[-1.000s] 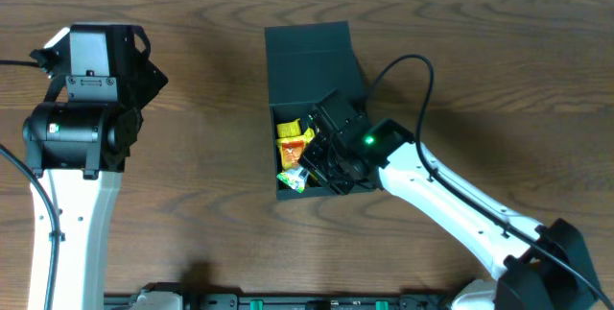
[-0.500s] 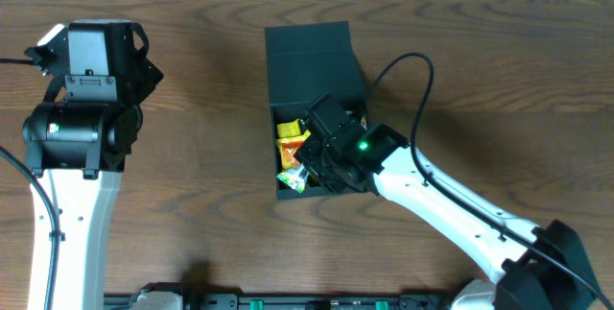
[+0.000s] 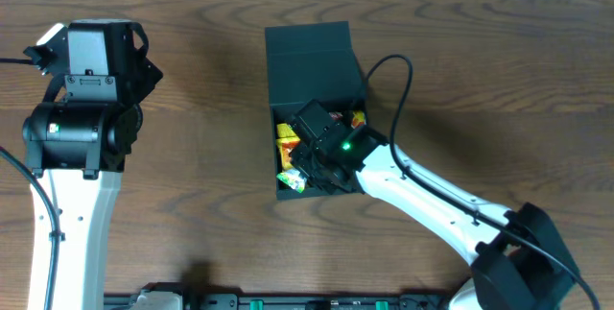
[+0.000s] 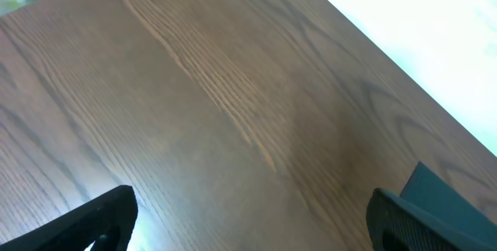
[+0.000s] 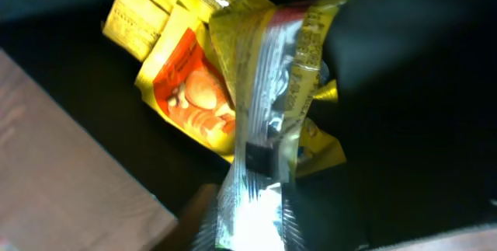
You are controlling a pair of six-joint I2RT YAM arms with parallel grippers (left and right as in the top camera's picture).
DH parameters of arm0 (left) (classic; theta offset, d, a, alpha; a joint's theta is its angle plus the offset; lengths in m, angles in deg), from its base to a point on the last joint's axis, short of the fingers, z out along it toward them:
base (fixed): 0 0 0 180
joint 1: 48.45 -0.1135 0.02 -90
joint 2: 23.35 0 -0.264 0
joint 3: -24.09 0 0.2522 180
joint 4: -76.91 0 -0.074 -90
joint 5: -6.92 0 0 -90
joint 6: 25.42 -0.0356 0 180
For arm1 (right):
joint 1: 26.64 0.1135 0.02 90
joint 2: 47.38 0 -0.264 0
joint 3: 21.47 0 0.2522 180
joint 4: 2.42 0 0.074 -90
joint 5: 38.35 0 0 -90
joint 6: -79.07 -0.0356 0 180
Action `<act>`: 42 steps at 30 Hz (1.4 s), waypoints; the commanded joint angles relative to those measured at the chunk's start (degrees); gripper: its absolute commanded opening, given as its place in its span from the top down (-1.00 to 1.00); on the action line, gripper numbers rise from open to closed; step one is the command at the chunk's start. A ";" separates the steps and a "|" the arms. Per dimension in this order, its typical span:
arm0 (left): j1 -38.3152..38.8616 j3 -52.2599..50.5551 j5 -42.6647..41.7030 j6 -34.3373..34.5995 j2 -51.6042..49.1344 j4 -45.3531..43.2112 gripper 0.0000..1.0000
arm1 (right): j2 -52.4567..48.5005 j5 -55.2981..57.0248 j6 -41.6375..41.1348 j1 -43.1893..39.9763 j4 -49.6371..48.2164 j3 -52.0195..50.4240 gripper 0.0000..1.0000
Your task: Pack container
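**Right gripper (image 3: 309, 153) inside the container (image 3: 307, 60); overhead and wrist views.** You see a silver-and-yellow packet (image 5: 272, 127) standing on end directly ahead of the right fingers. Its crimped end sits at the spot where they meet. The fingers themselves are lost in the dark, so you cannot tell whether they clamp the packet or merely frame it. The left gripper (image 4: 256, 221) hangs spread wide over bare table (image 3: 192, 156), with nothing between its fingers, well apart from the container.

Hazards, as a judgement:
- A pinch on a slick foil crimp can slip if you lift or twist.
- The upright packet can catch on the orange packet (image 5: 186, 88) just beside it, or stand too tall for the lid to fold down.
- The right wrist, close to the container's wall, can shove the box.

The container surrounds the right fingers, mouth upward. Its long axis runs from the packed end at the fingers to the open lid beyond them, toward the table's far edge.
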 commanded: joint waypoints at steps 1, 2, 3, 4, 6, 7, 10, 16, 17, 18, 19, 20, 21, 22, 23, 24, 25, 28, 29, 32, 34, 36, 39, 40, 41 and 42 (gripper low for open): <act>-0.20 0.72 1.53 0.17 -0.33 -0.04 -0.91 | 0.02 1.99 1.90 0.37 -0.09 -0.33 0.78; -0.20 0.72 1.53 0.20 -0.33 -0.02 -0.91 | 0.02 2.12 2.08 0.37 -0.04 -0.33 0.84; -0.20 0.72 1.53 0.20 -0.33 -0.02 -0.91 | 0.02 2.27 2.47 0.37 -0.09 -0.33 0.94; -0.20 0.72 1.53 0.20 -0.33 -0.02 -0.91 | 0.02 2.32 3.21 0.33 -0.13 -0.33 0.97; -0.20 0.72 1.51 0.20 -0.33 -0.02 -0.91 | 0.02 2.25 5.84 0.31 -0.39 -0.31 0.97; -0.20 0.72 1.51 0.20 -0.33 -0.02 -0.91 | 0.02 2.19 8.28 0.28 -0.92 -0.31 0.97; -0.20 0.72 1.51 0.20 -0.33 -0.04 -0.91 | 0.04 1.70 16.81 0.15 -1.88 0.24 0.98; -0.20 0.72 1.46 0.20 -0.33 0.00 -0.91 | 0.04 -2.60 36.46 -1.31 3.26 4.85 0.98; -0.20 0.72 1.44 0.22 -0.33 0.00 -0.91 | 0.04 -2.56 39.47 -1.66 5.03 6.03 0.97; -0.20 0.72 1.42 0.22 -0.33 0.00 -0.91 | 0.04 -2.54 42.97 -2.03 7.32 7.58 0.98; -0.20 0.72 1.44 0.22 -0.33 0.00 -0.91 | 0.04 -2.54 47.06 -2.51 9.92 9.42 0.97; -0.20 0.72 1.44 0.22 -0.33 -0.02 -0.91 | 0.04 -2.45 49.96 -2.82 11.91 10.88 0.97; -0.20 0.72 1.44 0.22 -0.33 0.00 -0.91 | 0.04 -2.21 52.28 -3.17 13.79 12.35 0.97; -0.20 0.72 1.44 0.22 -0.33 0.00 -0.91 | 0.04 -1.84 54.60 -3.61 15.82 14.08 0.97; -0.20 0.72 1.42 0.22 -0.33 0.00 -0.91 | 0.04 -1.88 56.89 -3.96 16.76 15.13 0.97; -0.20 0.72 1.40 0.22 -0.33 0.00 -0.91 | 0.04 -1.88 59.67 -4.26 17.77 16.26 0.97; -0.20 0.72 1.38 0.22 -0.33 0.00 -0.91 | 0.04 -1.88 63.01 -4.52 18.40 17.05 0.97; -0.20 0.72 1.22 0.22 -0.33 0.02 -0.91 | 0.02 -1.86 74.66 -4.72 19.80 17.79 0.97; -0.20 0.72 1.22 0.22 -0.33 0.07 -0.91 | 0.02 -1.86 77.35 -4.72 20.63 17.79 0.98; -0.20 0.72 1.22 0.22 -0.33 0.39 -0.91 | 0.02 -0.28 84.35 -4.72 23.87 17.79 0.97; -0.20 0.70 1.22 0.22 -0.33 0.66 -0.91 | 0.02 4.55 86.44 -4.72 26.05 17.79 0.97; -0.20 0.66 1.16 0.22 -0.33 0.94 -0.91 | 0.02 8.61 90.86 -4.72 27.43 17.79 0.97; -0.20 0.63 0.83 0.22 -0.33 1.57 -0.91 | 0.02 10.58 98.77 -4.83 27.23 17.79 0.98; -0.20 0.63 0.83 0.22 -0.33 1.81 -0.91 | 0.02 10.40 100.65 -4.90 26.84 17.79 0.98; -0.20 0.63 0.83 0.22 -0.33 2.08 -0.91 | 0.02 9.81 102.77 -4.94 26.60 17.79 0.98; -0.20 0.63 0.83 0.22 -0.33 2.38 -0.91 | 0.02 7.61 106.62 -5.01 26.49 17.79 0.98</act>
